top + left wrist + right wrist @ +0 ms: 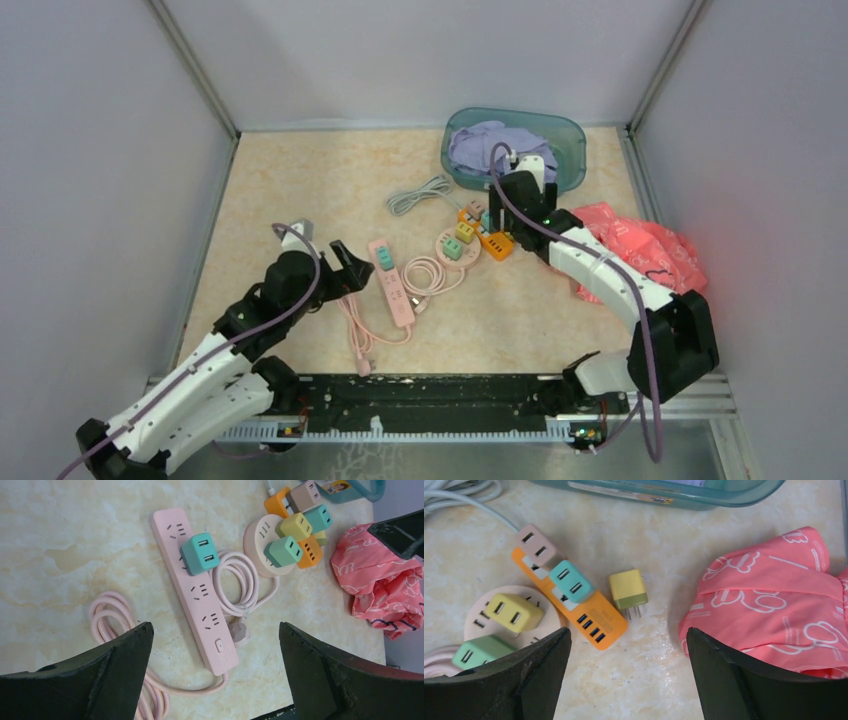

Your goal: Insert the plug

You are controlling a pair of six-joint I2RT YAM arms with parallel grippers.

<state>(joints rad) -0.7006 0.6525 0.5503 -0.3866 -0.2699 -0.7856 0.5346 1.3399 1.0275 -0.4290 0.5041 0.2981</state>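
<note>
At the left of the marbled surface (290, 170), the left pincer (215, 632) is held wide and empty above the pink power strip (200, 605). A teal adapter (200, 553) is seated in the strip's second socket. The strip's pink cable (107, 615) is coiled just to its left, and part of the coil is hidden under the pincer's left finger (115, 670). A second pink coil (240, 580) lies between the strip and the round socket (257, 535). A yellow adapter (296, 526) and a green adapter (283, 551) are plugged into that round socket.

Further right lies the orange strip (599, 617), with a beige adapter (535, 544) and a second teal adapter (570, 581) plugged into it. The loose yellow plug (628, 589) is seen on its side on the surface. It lies just beside the orange strip, between it and the pink printed fabric (774, 605), with its two prongs free and touched by nothing. From the top camera this plug is hidden behind the right wrist.

The right pincer (627, 635) is spread wide and holds nothing, with the plug lying ahead of its gap. Its left finger (509, 680) covers the near edge of the round socket and part of the green adapter.

A grey cable (420, 193) lies near the teal basin (572, 135). The basin holds lavender cloth (480, 145) and is cut off at the top edge of the right wrist view.
</note>
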